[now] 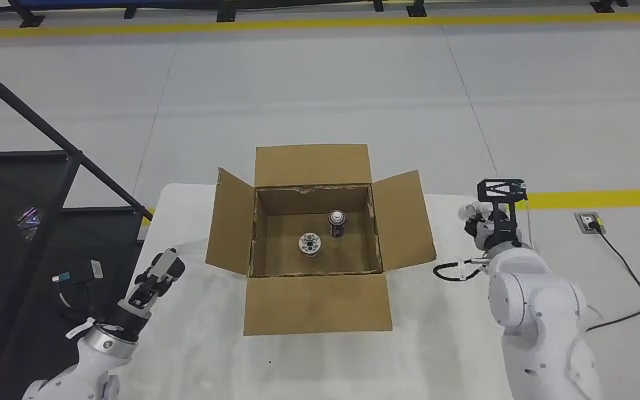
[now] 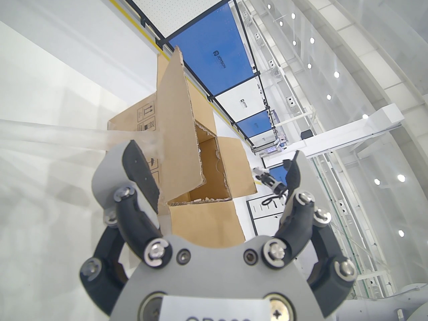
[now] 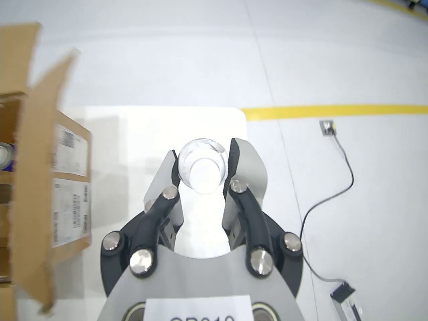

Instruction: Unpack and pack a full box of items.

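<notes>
Two items [image 1: 337, 222] are seen in one box [image 1: 313, 300]; one clear container [image 3: 200, 172] is gripped by right fingers [image 3: 234, 162]; left fingers [image 2: 140, 172] are spread.

White counter [image 1: 200, 330], rounded corners. Standing right on it is one open cardboard box [image 1: 315, 305], flaps splayed, squarely between the left hand [image 1: 168, 262] and the right hand [image 3: 202, 165] — a counter corner just beyond the right.
</notes>
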Controlling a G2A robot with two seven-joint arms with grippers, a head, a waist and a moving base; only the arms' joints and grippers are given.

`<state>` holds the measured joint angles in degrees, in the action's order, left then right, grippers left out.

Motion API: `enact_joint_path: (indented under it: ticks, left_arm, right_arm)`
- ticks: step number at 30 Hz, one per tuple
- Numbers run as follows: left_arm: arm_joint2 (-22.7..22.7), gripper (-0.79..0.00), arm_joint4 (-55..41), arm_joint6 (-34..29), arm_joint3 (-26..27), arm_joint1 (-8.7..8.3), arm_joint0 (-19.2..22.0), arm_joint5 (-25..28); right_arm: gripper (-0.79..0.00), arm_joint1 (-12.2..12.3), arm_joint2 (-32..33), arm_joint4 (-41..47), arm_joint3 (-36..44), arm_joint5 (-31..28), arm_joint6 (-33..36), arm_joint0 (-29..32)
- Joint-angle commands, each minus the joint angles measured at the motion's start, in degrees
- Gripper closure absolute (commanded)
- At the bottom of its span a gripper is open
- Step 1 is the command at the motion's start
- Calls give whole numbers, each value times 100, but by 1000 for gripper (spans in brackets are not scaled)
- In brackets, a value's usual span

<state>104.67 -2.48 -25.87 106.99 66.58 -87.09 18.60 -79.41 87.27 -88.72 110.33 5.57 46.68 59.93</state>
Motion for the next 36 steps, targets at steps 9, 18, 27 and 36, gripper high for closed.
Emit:
enact_joint_path:
  ticks: [9, 18, 27, 36]
  left_arm:
    - [0, -785, 0, 0, 0, 0, 0, 0]
    - [0, -785, 0, 0, 0, 0, 0, 0]
    - [0, -785, 0, 0, 0, 0, 0, 0]
    - [0, -785, 0, 0, 0, 0, 0, 0]
  right_arm:
    - [0, -102, -1593, 549, -657, -1658, -52, -1226]
    - [0, -366, -2820, 1394, -3142, -2663, 589, -2842]
    - [0, -409, -3048, 1613, -3673, -2908, 778, -2927]
    - [-6, -514, -3291, 1798, -4626, -2765, 615, -3141]
